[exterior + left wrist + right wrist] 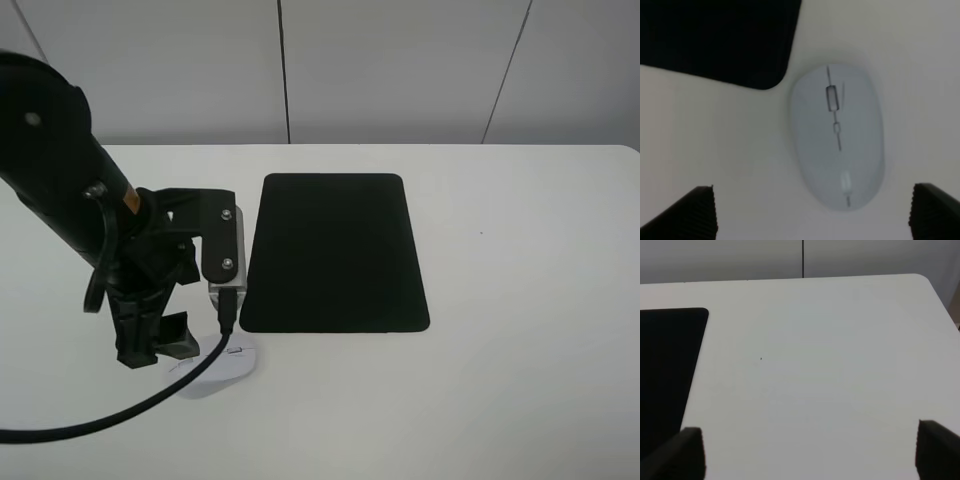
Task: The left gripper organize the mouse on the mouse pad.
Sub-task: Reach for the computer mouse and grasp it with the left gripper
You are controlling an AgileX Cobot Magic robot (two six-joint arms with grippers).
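mouse [837, 137] whole in left wrist view, half-hidden overhead

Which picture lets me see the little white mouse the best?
The left wrist view: the whole mouse shows from above, scroll wheel and all, beside the mouse pad corner. The exterior high view shows only a part peeking out under the left gripper. The right wrist view shows none of it.
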